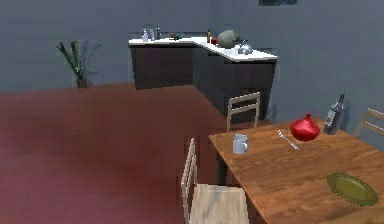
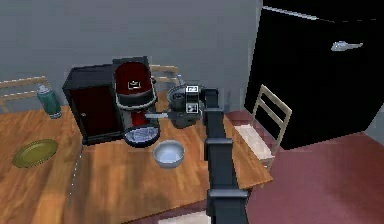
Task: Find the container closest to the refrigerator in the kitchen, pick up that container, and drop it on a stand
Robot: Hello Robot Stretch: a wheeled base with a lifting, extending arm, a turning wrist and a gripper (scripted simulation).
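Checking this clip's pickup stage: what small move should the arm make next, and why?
Probably ease the gripper down toward the grey bowl on the wooden table. The bowl lies just below the gripper in the arm side view, nearer the black refrigerator than the bottle; I cannot tell whether anything is held.

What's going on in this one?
The arm reaches over a wooden table, its gripper beside a red-and-black coffee machine right of a dark box; whether it holds anything cannot be told. A grey bowl, green plate and bottle sit on the table; a black refrigerator stands nearby.
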